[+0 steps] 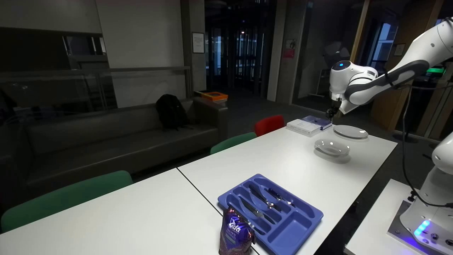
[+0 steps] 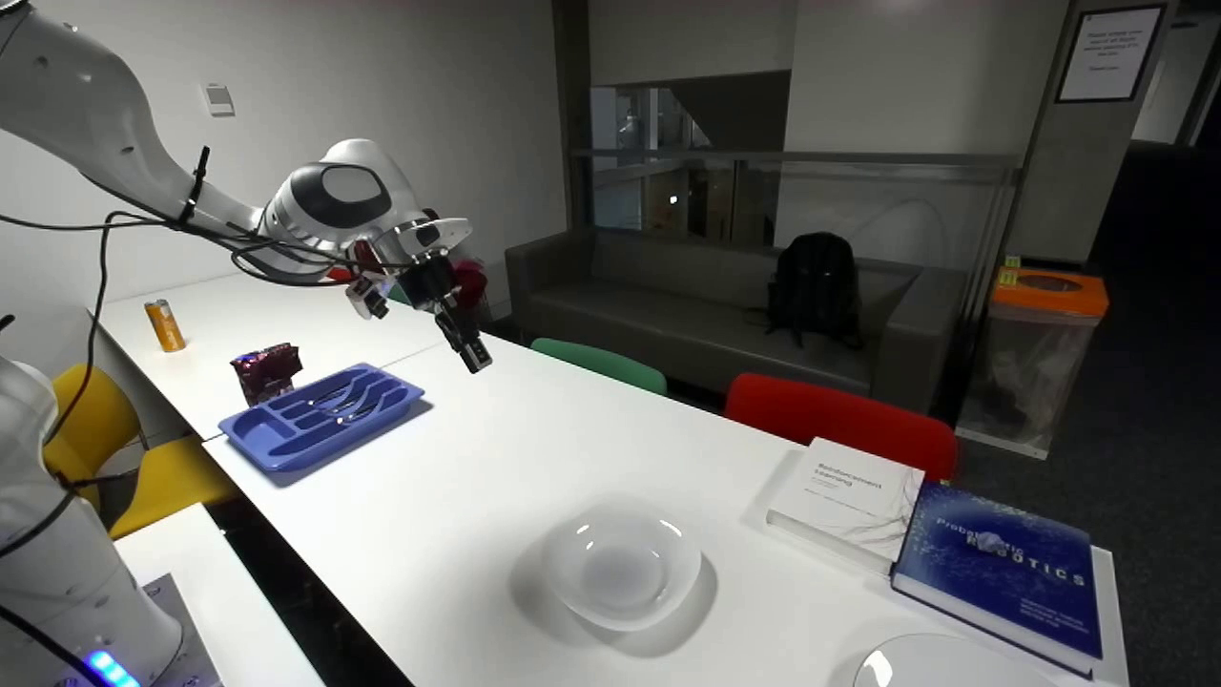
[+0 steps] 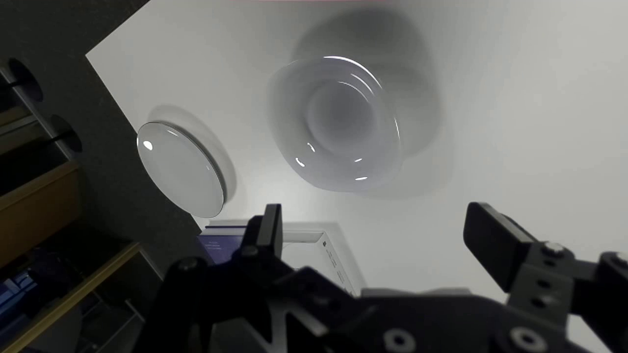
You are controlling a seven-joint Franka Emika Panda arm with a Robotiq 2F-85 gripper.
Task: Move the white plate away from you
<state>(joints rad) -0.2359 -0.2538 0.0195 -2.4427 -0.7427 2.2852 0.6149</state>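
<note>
The white plate is a small round dish with a raised, bowl-like rim. It sits upright on the white table in both exterior views (image 1: pixel 332 148) (image 2: pixel 622 570). In the wrist view the white plate (image 3: pixel 338 122) lies beyond the fingertips, above the middle of the picture. My gripper (image 3: pixel 374 228) is open, with its fingers wide apart and nothing between them. In an exterior view the gripper (image 2: pixel 422 329) hangs in the air above the table, apart from the white plate. It also shows, small and dark, in an exterior view (image 1: pixel 331 112).
A flatter white plate (image 1: pixel 350 131) (image 3: pixel 180 169) lies near the table's end. A white book (image 2: pixel 849 498) and a blue book (image 2: pixel 997 577) lie beside it. A blue cutlery tray (image 1: pixel 290 228), a purple bag (image 1: pixel 235 233) and an orange can (image 2: pixel 165 325) stand farther along. Chairs line the table.
</note>
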